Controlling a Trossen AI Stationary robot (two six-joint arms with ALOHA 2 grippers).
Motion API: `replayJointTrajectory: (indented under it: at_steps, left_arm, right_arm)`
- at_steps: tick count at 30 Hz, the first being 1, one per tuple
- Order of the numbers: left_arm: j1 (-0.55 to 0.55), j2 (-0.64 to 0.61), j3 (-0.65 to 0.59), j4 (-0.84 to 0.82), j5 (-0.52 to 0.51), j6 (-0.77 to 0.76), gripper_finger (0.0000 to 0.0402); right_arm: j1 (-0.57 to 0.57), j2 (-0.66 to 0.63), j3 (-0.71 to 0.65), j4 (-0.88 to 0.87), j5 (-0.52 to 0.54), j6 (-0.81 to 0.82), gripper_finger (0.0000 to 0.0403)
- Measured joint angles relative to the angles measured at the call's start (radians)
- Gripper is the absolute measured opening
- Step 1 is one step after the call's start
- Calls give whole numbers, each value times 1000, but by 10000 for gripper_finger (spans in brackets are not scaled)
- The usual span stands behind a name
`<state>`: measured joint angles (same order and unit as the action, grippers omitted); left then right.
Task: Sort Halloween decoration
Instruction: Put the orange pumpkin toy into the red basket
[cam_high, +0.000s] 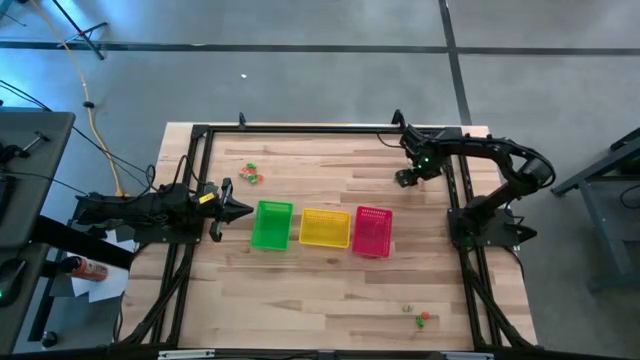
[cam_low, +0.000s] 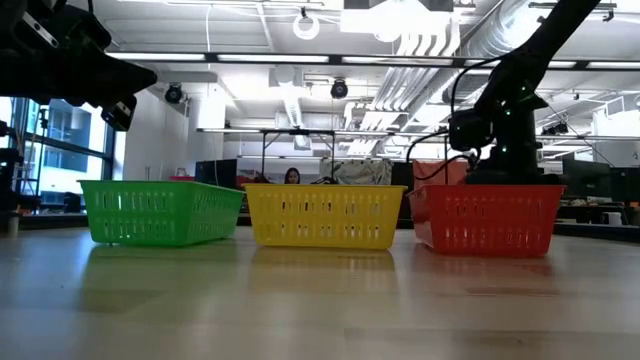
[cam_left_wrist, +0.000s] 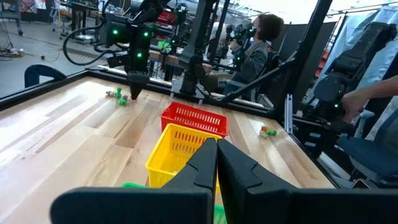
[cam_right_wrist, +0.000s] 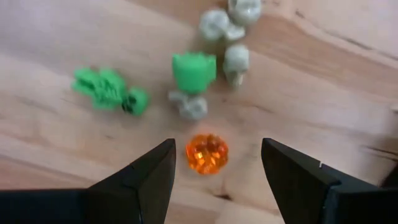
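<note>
A cluster of Halloween decoration lies on the wood at the table's far right, under my right gripper (cam_high: 405, 178). It holds an orange trinket (cam_right_wrist: 207, 153), two green ones (cam_right_wrist: 194, 71) (cam_right_wrist: 109, 90) and several pale ones (cam_right_wrist: 236, 62). My right gripper (cam_right_wrist: 217, 147) points down, open. Its fingers stand on either side of the orange trinket, and I see no touch. My left gripper (cam_high: 240, 210) waits level at the table's left, shut and holding nothing, its fingers (cam_left_wrist: 216, 163) pointing toward the baskets.
A green basket (cam_high: 272, 225), a yellow basket (cam_high: 325, 228) and a pink basket (cam_high: 373, 231) stand in a row mid-table. More trinkets lie at the far left (cam_high: 250, 174) and the near right (cam_high: 424, 318). Black frame rails (cam_high: 300, 128) border the table. A person (cam_left_wrist: 258, 43) sits beyond it.
</note>
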<state>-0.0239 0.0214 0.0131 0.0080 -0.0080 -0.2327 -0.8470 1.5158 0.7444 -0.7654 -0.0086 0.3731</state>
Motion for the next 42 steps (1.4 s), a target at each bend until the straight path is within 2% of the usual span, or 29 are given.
replayJointTrajectory:
  at_steps: [4, 22, 26, 35, 42]
  left_arm:
    - [0, 0, 0, 0, 0, 0, 3]
    - [0, 0, 0, 0, 0, 0, 3]
    - [0, 0, 0, 0, 0, 0, 3]
    - [0, 0, 0, 0, 0, 0, 3]
    - [0, 0, 0, 0, 0, 0, 3]
  right_arm:
    - [-17, 0, 0, -3, -45, 19, 232]
    - [-16, 71, 5, -6, -29, 67, 229]
    - [-16, 72, 4, -13, -26, 74, 204]
    - [-16, 74, 2, -19, -26, 76, 117]
    - [-16, 74, 2, -20, -30, 75, 92]
